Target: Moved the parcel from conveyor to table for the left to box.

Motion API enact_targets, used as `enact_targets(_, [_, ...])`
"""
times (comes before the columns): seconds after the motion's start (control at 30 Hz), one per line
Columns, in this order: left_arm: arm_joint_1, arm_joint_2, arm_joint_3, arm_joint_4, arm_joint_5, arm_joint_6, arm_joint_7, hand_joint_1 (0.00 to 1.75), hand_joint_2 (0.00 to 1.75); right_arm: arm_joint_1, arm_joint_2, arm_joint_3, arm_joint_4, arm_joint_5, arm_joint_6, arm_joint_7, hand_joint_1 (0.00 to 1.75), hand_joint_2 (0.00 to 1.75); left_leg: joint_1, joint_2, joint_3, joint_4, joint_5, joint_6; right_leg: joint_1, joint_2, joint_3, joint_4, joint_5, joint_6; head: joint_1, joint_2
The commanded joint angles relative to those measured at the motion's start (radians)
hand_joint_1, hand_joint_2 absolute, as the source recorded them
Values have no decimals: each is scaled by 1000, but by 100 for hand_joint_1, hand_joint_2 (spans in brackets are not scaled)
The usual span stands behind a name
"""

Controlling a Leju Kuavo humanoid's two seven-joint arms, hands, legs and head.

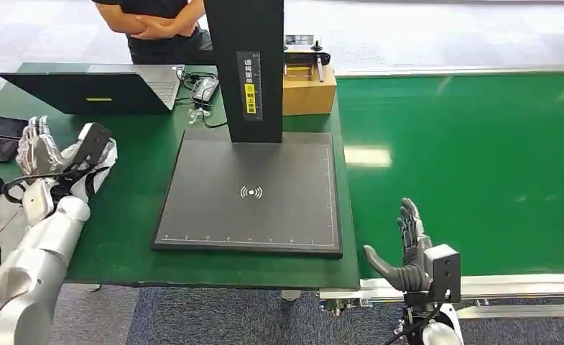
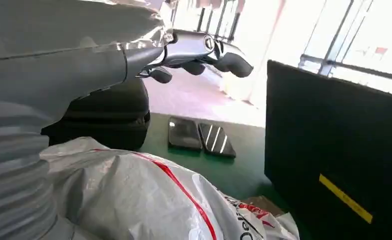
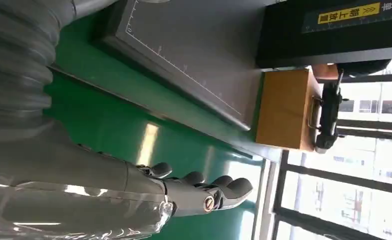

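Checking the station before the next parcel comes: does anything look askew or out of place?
Nothing stands out. The white parcel lies crumpled on the green table by the left hand; the scanning pad sits square, and the right hand hovers open over the conveyor.

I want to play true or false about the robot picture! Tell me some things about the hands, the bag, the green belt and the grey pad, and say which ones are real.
1. The white parcel bag lies on the green table beside the robot's left arm. True.
2. The right hand is holding the parcel. False: it is open, with nothing in it, above the near edge of the conveyor belt.
3. A parcel is riding on the belt. False: the part of the belt in the picture has nothing on it.
4. A laptop sits on the table. True.
5. The parcel sits on the grey scanning pad. False: nothing lies on the pad.
6. Two phones lie side by side. True.
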Motion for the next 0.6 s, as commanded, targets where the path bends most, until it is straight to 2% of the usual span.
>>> enact_targets(0.03, [-54, -88, 274, 19, 345, -260, -211, 0, 175, -12, -5, -33, 40, 3, 0, 7, 0, 175, 2, -4, 2, -1, 1, -3, 1, -3, 3, -2, 0, 2, 0, 0])
enact_targets(0.1, [-63, -94, 360, 32, 478, -474, -218, 0, 175, -27, -10, -32, 66, 8, 4, 2, 0, 175, 2, -4, 1, 0, 0, -3, 1, -3, 3, -1, 0, 2, 0, 0])
enact_targets(0.13, [-59, -94, 362, 30, 482, -477, -219, 0, 175, -31, -9, -31, 71, 9, 4, 1, 0, 175, 1, -3, 0, 0, 0, -2, 1, -2, 1, -1, 0, 1, 0, 0])
enact_targets(0.27, [-71, -76, 304, 73, 444, -642, -155, 0, 175, -48, -16, -25, 95, 16, 6, -2, 0, 175, 2, -2, 2, -1, 1, -3, 1, -1, 3, -2, 0, 2, 0, 0])
enact_targets(0.3, [-68, -70, 281, 73, 431, -730, -129, 0, 175, -56, -19, -23, 107, 19, 9, -1, 0, 175, 2, -2, 1, 0, 0, -3, 1, -1, 1, -1, 0, 1, 0, 0])
enact_targets(0.5, [-72, -98, 319, 17, 481, -601, -246, 0, 175, -39, -10, -33, 71, 26, 6, 6, 0, 175, 2, -3, 1, 0, 0, -3, 1, -2, 2, -1, 0, 2, 0, 0])
enact_targets(0.57, [-75, -111, 350, -15, 524, -497, -332, 0, 175, -34, -8, -37, 57, 27, 6, 9, 0, 175, 2, -3, 1, 0, 0, -3, 1, -2, 2, -1, -1, 2, 0, 0])
enact_targets(0.6, [-71, -125, 391, -42, 591, -458, -415, 0, 175, -31, -7, -37, 52, 27, 7, 9, 0, 175, 2, -3, -1, 1, 0, -2, 1, -3, 1, 0, -1, 1, 0, 0])
